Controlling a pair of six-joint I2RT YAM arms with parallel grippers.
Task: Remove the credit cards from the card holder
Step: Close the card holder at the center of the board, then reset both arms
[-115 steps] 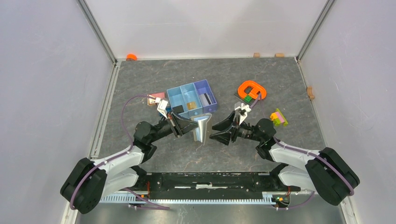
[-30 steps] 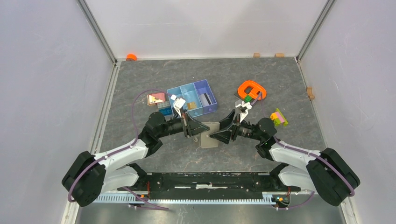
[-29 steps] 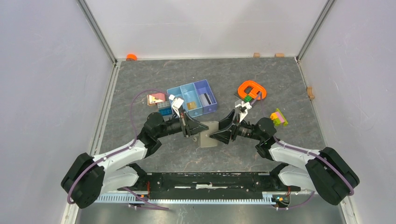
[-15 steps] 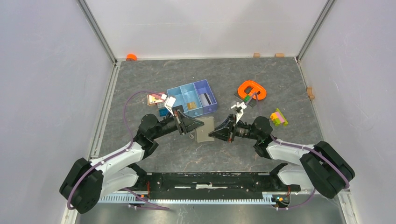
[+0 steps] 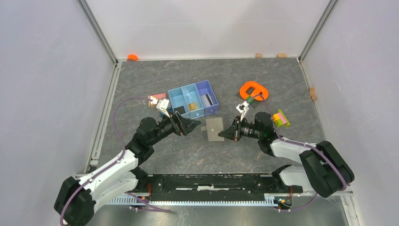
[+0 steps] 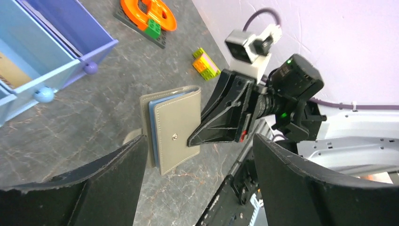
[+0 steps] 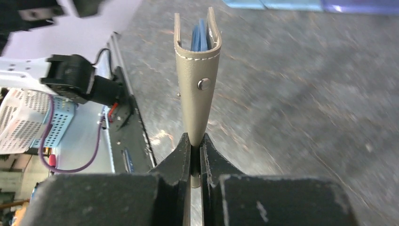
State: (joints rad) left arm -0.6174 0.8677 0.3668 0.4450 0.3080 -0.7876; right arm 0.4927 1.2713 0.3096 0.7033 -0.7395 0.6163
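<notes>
**One card holder, pinched shut by your right arm**

You have one card holder (image 5: 215,128) in play, two arms, and one blue-and-purple tray (image 5: 211,104) with three compartments just beyond it. Further right there is one orange ring piece (image 5: 254,89) and one small brick stack (image 5: 281,117).

Your right arm reaches in low from the right. Its end effector (image 5: 227,133) is closed tight on the holder's near edge. In the right wrist view the two fingers (image 7: 181,155) are pressed together with only the cover between them.

Your left arm reaches in from the left and stops just short of the holder. Its end effector (image 5: 194,125) is spread wide and grips nothing.

The holder sits between the two end effectors on the near side of the tray, with its broad face up. It casts no clear shadow on the grey worktop (image 5: 282,75), and you cannot tell whether it touches the surface.

It is folded closed. The cover is grey-taupe with pale stitching along the edge and one round metal stud (image 7: 203,84). Blue inner leaves (image 7: 199,35) show between the covers. You cannot tell whether any credit cards sit in the slots.
</notes>
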